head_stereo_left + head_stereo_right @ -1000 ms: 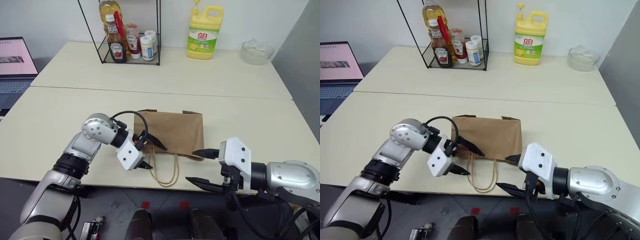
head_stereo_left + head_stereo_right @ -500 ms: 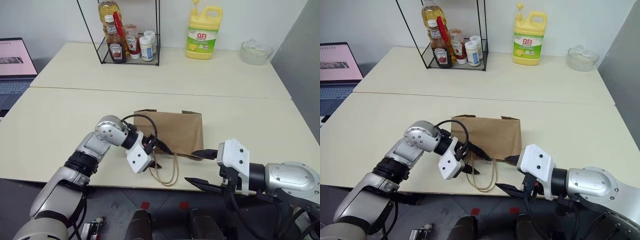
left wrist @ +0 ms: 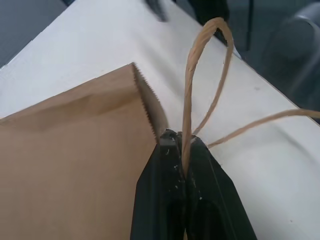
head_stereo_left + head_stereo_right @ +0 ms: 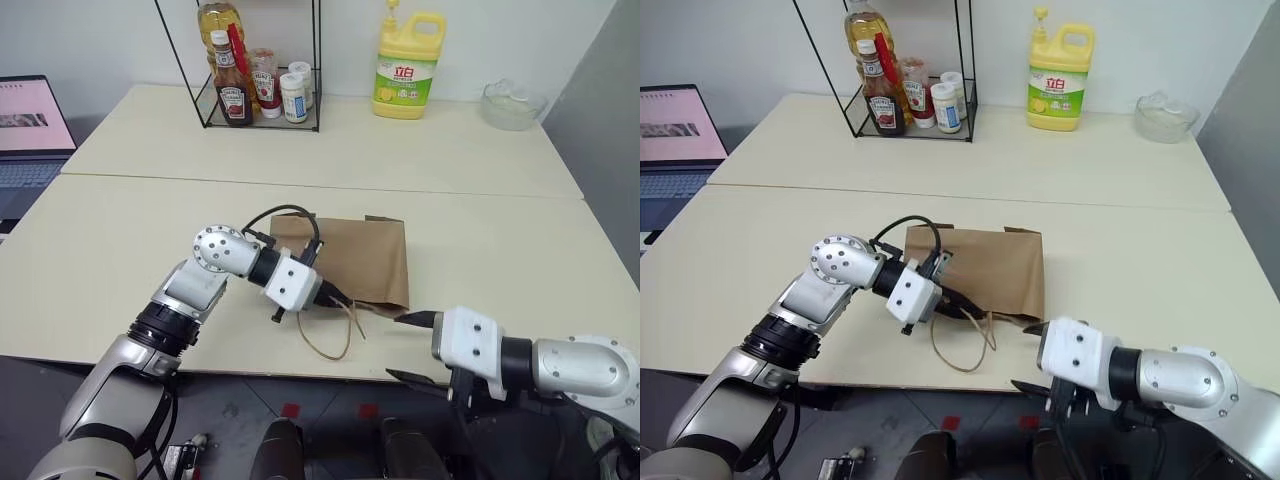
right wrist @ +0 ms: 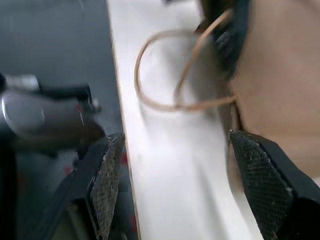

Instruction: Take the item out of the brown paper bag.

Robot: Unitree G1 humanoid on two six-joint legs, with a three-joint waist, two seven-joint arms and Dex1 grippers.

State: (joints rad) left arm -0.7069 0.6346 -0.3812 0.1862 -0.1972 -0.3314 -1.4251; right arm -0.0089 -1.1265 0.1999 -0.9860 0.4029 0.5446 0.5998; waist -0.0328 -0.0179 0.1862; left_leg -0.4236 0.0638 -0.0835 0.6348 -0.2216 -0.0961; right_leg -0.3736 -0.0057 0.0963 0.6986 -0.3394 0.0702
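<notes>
Cream table — flat brown paper bag, serrated rim, tan cord handles.

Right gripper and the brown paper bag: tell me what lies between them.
Only bare tabletop, seen in the right wrist view. The open right gripper faces the brown paper bag; the cord handles lie further along.

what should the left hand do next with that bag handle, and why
Probably lift the cord handle gently to raise the rim. The left hand is shut on the handle at the mouth of the brown paper bag, which lies flat on the table, and the right hand is open beside the mouth.
</notes>
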